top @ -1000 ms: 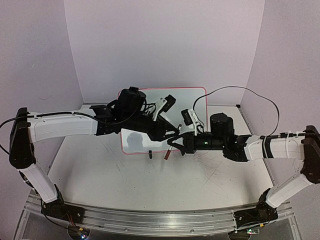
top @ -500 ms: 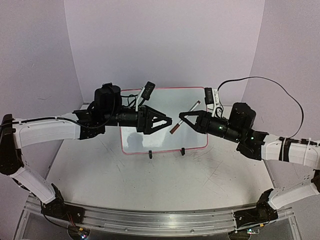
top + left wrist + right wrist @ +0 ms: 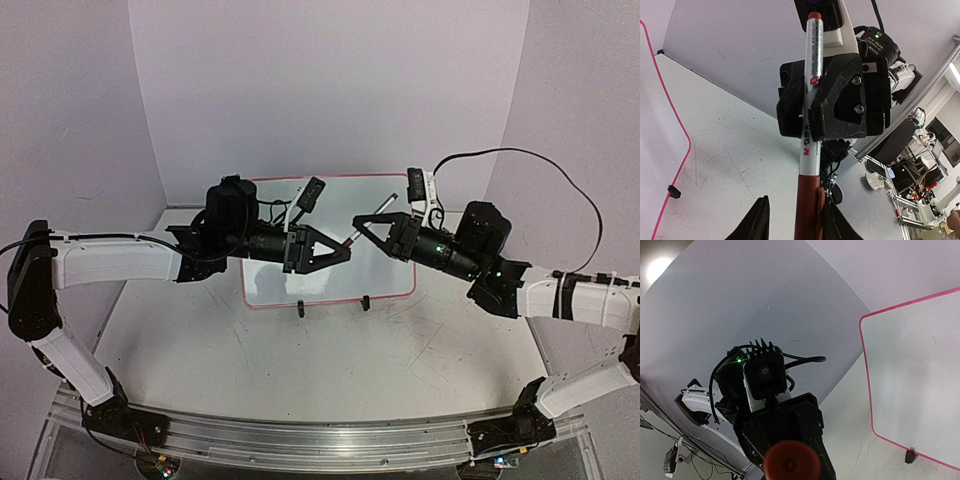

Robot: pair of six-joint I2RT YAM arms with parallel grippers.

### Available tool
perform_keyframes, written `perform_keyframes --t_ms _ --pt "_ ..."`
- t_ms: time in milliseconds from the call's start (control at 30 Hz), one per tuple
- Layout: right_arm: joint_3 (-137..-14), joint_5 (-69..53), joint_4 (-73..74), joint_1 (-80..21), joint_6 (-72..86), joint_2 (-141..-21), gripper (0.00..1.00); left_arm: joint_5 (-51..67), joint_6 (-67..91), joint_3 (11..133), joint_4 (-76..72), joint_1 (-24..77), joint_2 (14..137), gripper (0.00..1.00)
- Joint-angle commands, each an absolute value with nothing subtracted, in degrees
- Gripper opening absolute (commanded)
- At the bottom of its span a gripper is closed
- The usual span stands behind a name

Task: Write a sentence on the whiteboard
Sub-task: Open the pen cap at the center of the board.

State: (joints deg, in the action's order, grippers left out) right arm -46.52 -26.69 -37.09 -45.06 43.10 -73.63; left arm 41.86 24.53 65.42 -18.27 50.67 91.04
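Pulling the cap [image 3: 807, 212] straight toward 7 or 8 o'clock would have served you: your right hand [image 3: 362, 230] pinched the marker [image 3: 810, 75]; whether your left hand [image 3: 346, 252] clamped that cap was unclear.

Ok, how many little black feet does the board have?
2: left foot and right foot, both under the near edge of the board. Others could hide behind it.
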Motion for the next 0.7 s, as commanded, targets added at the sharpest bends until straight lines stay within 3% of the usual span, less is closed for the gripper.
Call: perform_keyframes --t_ms 0,67,167,267,333,533,667 --pt "-50.48 -30.03 -36.94 -45.41 41.19 -74.5 0.0 40.51 23.37 68.34 -21.1 50.52 90.24 0.16" --pt "-51.73 -30.22 -32.47 -45.41 38.77 -74.31 0.04 39.62 22.43 68.01 -21.05 50.13 89.73 0.07" --pt "-55.23 -30.37 -22.11 -45.43 32.1 -73.74 0.18 40.47 19.63 68.07 -19.43 49.61 89.46 0.02" --pt "-57.2 -32.58 -15.24 -44.76 27.49 -73.11 0.43 41.32 15.05 69.02 -14.28 49.48 89.5 0.0" --pt "-58.39 -37.65 -13.51 -43.64 27.1 -73.8 0.5 40.38 11.25 69.86 -10.38 49.53 89.42 0.0" --pt "-61.39 -47.6 -10.37 -41.52 27.25 -77.71 0.51 40.4 6.25 69.21 -6.54 49.48 87.75 0.0" --pt "-62.47 -50.95 -10.53 -41.5 26.81 -78.92 0.38 42.07 5.72 69.27 -5.91 49.47 87.78 0.0"
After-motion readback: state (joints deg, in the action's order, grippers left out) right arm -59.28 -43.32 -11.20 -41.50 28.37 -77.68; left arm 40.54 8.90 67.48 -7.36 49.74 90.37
